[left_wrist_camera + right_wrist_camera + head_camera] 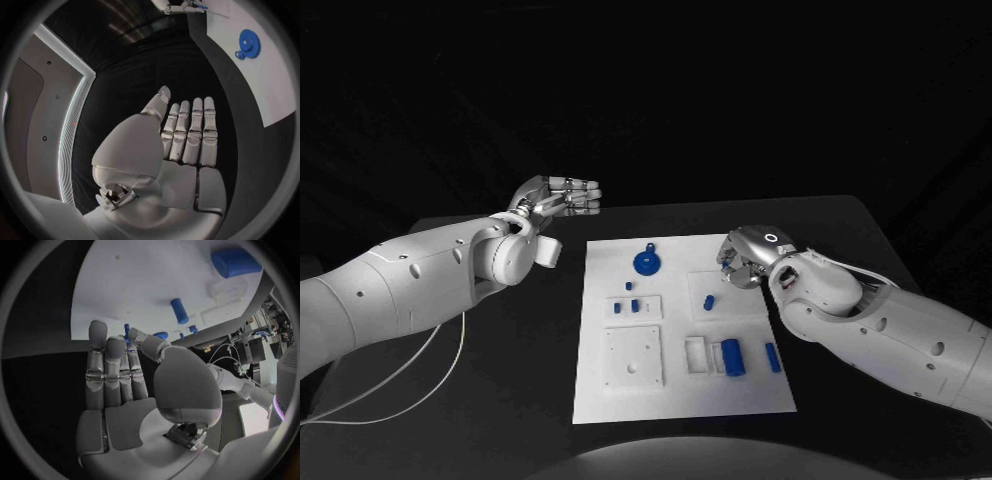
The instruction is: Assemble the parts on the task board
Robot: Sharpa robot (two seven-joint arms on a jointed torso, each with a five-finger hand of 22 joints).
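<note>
Found the right hand [750, 262] low over the board's [678, 402] right edge, with its fingers laid together and pointed in toward the parts and the thumb drawn in beside them. Saw a speck of blue at the fingertips, and judged that it was pinched there rather than lying on the board behind them, so counted the piece as held. Found the left hand [561, 196] raised beyond the board's far left corner, flat, fingers straight and side by side, holding nothing.

Placed the short peg [708, 301] just beside the right hand, on the robot's side of it and a little inward. Saw it lying flat, long axis running roughly near-to-far along the board. Placed the disc [648, 262] toward the board's far middle, between the two hands, and the cylinder [731, 355] and bar [772, 355] at the near right, by the white blocks [632, 357].

Judged the right hand by far the nearer to the peg — a short draw back toward the robot, then, once the hand is free, a close across the peg's width rather than along its length. Judged assembly barely begun, and counted most parts as loose.
</note>
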